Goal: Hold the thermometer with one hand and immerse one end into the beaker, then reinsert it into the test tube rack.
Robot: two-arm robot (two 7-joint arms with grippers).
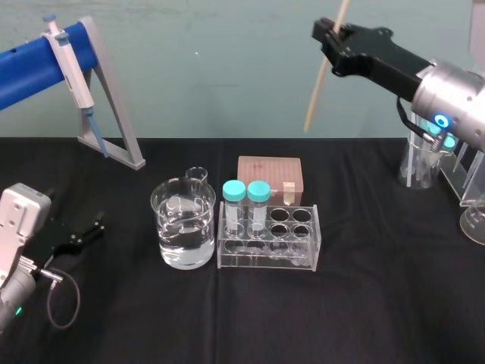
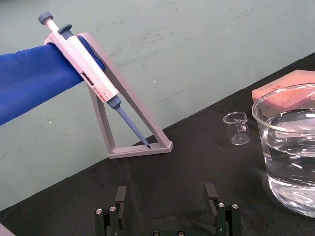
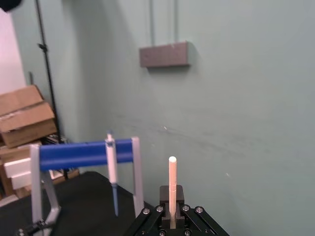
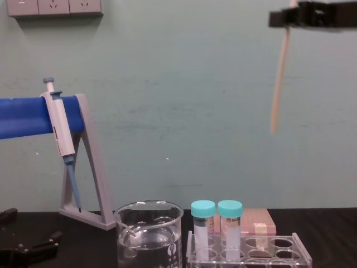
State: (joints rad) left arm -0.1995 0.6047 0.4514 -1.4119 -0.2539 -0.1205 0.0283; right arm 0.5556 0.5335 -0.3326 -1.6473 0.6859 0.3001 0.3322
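Note:
My right gripper hangs high above the table's right side, shut on the thermometer, a thin cream rod that slants down and to the left in mid-air. In the chest view the thermometer ends well above the test tube rack. In the right wrist view the thermometer stands up between the fingers. The beaker, half full of water, stands just left of the test tube rack. At the table's left edge my left gripper rests open and holds nothing; in the left wrist view the left gripper faces the pipette stand.
Two teal-capped tubes stand in the rack's left holes. A small beaker and a pink box sit behind. A grey stand with a pipette is at the back left. Glassware stands at the right.

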